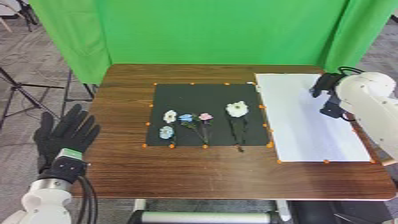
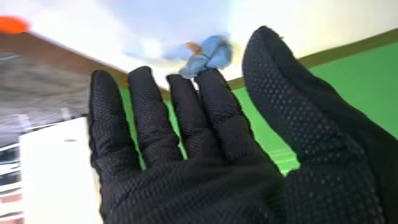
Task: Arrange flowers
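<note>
The head view has the unclenched, black-gloved right hand (image 1: 330, 81) by a ruffled blue flower (image 2: 213, 54) over the white rectangular sheet (image 1: 311, 137), near the brown wooden table (image 1: 120, 175)'s far right corner, likely placing, with gentle withdrawal next.

a robot lab, by the white arms (image 1: 371, 97), green curtains (image 1: 222, 37), black tripod (image 1: 19, 86) and grey carpet (image 1: 49, 57).
</note>
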Robot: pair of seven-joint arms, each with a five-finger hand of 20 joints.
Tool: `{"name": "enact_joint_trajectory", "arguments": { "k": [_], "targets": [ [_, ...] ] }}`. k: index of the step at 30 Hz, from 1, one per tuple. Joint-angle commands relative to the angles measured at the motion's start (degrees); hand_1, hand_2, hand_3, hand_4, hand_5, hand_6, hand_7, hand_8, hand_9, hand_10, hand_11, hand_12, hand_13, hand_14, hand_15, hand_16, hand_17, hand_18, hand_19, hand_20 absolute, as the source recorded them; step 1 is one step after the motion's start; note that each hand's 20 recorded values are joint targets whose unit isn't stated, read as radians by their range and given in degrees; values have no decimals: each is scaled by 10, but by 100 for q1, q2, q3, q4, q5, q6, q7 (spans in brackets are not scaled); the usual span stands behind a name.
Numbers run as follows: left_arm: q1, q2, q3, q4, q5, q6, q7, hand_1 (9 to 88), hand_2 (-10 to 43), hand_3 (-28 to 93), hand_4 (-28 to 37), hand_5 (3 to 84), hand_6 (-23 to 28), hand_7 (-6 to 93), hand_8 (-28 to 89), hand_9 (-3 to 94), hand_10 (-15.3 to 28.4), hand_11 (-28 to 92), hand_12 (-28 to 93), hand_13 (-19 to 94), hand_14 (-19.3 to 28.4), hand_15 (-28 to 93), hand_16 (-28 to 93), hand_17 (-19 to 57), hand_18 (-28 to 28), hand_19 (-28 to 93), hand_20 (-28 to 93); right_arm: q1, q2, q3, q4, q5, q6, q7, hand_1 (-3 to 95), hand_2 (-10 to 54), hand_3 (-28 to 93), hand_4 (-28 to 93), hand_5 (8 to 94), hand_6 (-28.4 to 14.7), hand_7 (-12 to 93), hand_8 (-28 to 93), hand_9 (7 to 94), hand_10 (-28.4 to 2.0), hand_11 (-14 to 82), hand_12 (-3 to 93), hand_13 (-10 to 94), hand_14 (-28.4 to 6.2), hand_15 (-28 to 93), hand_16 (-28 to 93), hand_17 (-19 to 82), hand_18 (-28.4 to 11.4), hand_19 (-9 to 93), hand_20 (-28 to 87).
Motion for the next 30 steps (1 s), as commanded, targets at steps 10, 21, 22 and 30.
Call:
{"name": "enact_joint_trajectory", "arguments": {
  "k": [10,21,22,30],
  "targets": [
    [133,-111,-114,3,31,-68,-221,261,120,679,-283,349,63,186,-113,245,131,229,78,114,123,309,-100,-50,112,268,81,-1365,623,918,-1663,-472,487,84,486,-92,777,-282,677,-18,325,-26,758,-99,165,318,592,-98,441,222,259,-178,640,264],
    [84,-116,-84,27,62,-130,-216,261,122,678,-283,349,63,186,-113,245,131,229,78,115,122,308,-101,-50,112,269,81,-1649,651,839,-1870,-1294,1319,-332,405,-95,854,-282,545,0,329,-184,557,-119,254,194,440,-117,468,148,217,-180,635,260],
    [83,-121,-81,27,47,-115,-206,260,121,679,-283,349,63,186,-113,245,131,229,78,115,123,308,-101,-51,112,269,81,-1608,626,843,-1851,-1286,1114,-312,402,-95,855,-282,537,1,330,-190,550,-119,252,191,432,-117,468,143,216,-181,637,261],
    [135,-100,-92,0,38,-116,-145,262,121,678,-283,349,63,186,-113,243,130,229,77,115,121,309,-101,-51,112,270,80,-1326,351,741,-1487,-953,-321,315,361,-95,836,-283,398,-15,261,-180,387,-123,138,128,320,-141,373,91,183,-196,616,242]
  ]
}}
